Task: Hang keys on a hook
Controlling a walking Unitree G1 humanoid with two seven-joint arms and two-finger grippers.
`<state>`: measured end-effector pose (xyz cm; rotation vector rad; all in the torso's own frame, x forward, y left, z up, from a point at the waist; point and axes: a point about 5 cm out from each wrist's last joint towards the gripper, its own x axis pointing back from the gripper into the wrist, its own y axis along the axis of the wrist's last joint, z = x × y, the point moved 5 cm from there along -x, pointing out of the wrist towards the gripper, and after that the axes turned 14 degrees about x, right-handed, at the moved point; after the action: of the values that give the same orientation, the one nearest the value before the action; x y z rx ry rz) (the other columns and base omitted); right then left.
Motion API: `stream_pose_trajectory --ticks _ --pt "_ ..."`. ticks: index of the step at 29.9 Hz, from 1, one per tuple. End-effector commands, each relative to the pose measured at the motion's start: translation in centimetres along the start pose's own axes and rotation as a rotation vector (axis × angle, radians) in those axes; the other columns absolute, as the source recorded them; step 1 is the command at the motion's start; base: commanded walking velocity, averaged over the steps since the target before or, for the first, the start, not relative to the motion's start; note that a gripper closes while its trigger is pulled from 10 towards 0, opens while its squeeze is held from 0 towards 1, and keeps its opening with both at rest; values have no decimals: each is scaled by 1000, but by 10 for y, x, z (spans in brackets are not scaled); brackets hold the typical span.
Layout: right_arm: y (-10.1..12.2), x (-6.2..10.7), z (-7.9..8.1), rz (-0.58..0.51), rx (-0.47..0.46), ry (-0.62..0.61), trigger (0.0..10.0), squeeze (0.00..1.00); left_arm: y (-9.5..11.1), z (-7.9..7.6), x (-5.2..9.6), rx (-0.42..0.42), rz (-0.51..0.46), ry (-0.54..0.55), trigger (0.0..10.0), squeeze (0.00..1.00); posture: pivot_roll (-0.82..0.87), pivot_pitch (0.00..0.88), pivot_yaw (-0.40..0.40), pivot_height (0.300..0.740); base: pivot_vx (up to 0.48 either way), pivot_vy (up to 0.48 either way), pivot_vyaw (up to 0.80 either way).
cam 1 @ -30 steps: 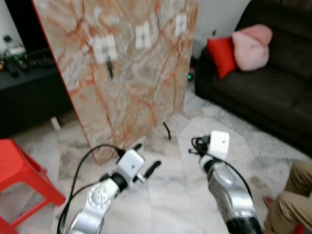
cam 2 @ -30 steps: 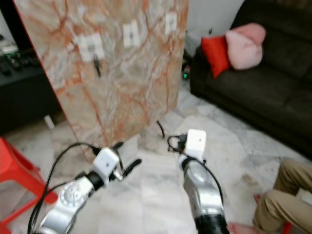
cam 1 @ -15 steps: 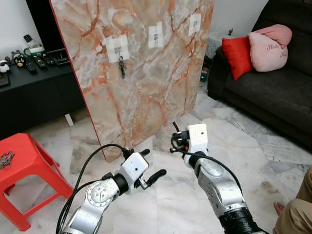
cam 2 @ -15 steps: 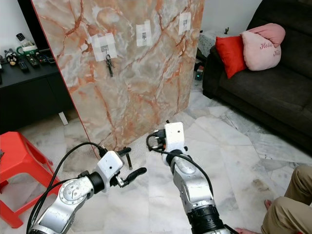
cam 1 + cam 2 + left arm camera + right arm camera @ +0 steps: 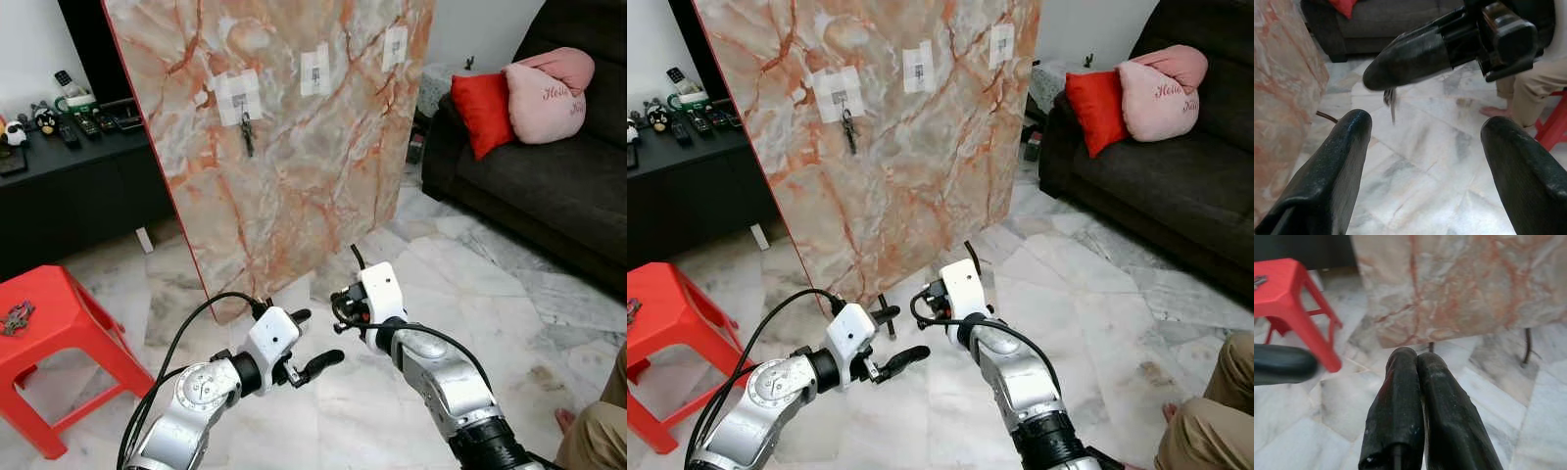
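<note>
- Your right tool [image 5: 1410, 406] has its two fingers pressed flat together, and in the left wrist view a small bunch of keys [image 5: 1390, 102] dangles just under its tip, so read it as pinching the ring with the keys hanging free below, ready to be slipped over a peg.
- Your left tool [image 5: 1422, 147] is spread wide with nothing between the fingers (it looks along them straight at the right tool, which I judge is a spotter's pose rather than a grasp).
- Both tools sit low over the marble floor [image 5: 470, 284], well short of the leaning marble board [image 5: 921, 147], so the hanging step is not yet reached.
- The board carries three white-taped hooks; the left hook [image 5: 840, 96] already holds a dark set of keys [image 5: 849, 128], while the middle hook [image 5: 918, 70] and the right hook [image 5: 999, 43] look free, which makes either the likelier goal.
- Hard to make out: the held keys in the eye views, lost against the right tool's dark cabling; the hooks themselves, too small to show their shape.
- Something small lies on the red stool [image 5: 59, 323], cut by the frame edge; you cannot tell what it is.
- A person's trouser leg [image 5: 1205, 411] is cut off at the corner.
</note>
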<state>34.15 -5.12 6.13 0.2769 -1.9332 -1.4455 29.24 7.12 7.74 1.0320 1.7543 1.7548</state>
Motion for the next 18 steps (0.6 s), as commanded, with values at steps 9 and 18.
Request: stream_pose_trajectory --ticks 9,18 --pt "15 2 1 -19 73 46 10000 0 4 7 -7 82 -29 39 10000 0 -8 0 -42 740 0 0 0" --pt "31 1 -3 -71 24 16 10000 0 4 7 -12 126 -49 71 10000 0 -10 0 -43 740 0 0 0"
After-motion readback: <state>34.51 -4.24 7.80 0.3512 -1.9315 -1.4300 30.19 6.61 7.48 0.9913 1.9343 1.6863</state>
